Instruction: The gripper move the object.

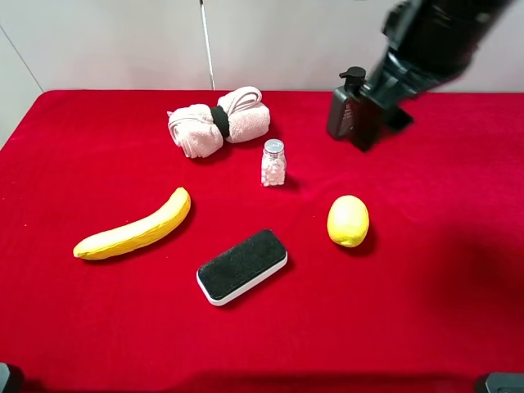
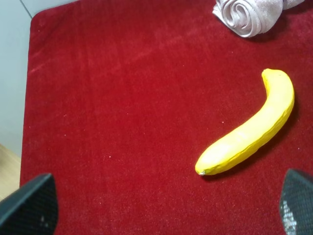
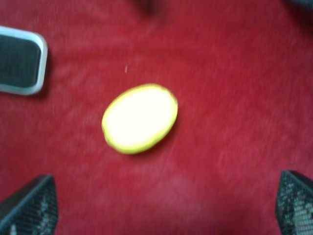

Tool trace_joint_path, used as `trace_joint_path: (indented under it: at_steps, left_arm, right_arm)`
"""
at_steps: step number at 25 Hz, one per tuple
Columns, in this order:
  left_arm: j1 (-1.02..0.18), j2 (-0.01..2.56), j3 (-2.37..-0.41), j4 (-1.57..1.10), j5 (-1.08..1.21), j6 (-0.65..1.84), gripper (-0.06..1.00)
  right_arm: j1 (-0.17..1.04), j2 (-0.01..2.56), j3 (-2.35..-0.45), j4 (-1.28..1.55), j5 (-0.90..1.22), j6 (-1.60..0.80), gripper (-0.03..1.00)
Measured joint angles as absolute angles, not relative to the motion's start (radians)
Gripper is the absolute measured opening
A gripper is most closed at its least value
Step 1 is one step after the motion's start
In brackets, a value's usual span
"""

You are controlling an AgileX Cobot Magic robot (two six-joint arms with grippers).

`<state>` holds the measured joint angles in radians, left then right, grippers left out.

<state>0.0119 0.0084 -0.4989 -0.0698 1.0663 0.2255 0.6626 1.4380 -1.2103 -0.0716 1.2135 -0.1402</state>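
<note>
The object, a small clear bottle (image 1: 273,164) with a silver cap and pale pellets inside, stands upright on the red cloth just right of the towel roll. It shows in neither wrist view. My right gripper (image 1: 381,124) hangs above the back right of the table, beside the dark pump bottle (image 1: 347,109) and well off from the object. In the blurred right wrist view its fingertips (image 3: 30,205) stand wide apart, open, with the lemon (image 3: 140,118) on the cloth below. My left gripper (image 2: 166,210) is open too, empty, over the left of the table.
A banana (image 1: 135,229) (image 2: 252,128) lies front left. The pink towel roll (image 1: 217,121) (image 2: 249,14) sits at the back. A black-topped eraser (image 1: 242,266) (image 3: 19,59) lies front centre, and the lemon (image 1: 348,221) lies right of it. The table's left edge (image 2: 24,122) is near.
</note>
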Motion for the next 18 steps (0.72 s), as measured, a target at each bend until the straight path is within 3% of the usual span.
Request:
trace_joint_path:
  at_steps: [18]
  left_arm:
    - [0.012, 0.008, -0.499, -0.070, 1.066, 0.225, 0.88]
  right_arm:
    - [0.666, 0.791, -0.717, -0.066, 1.227, 0.029, 0.69]
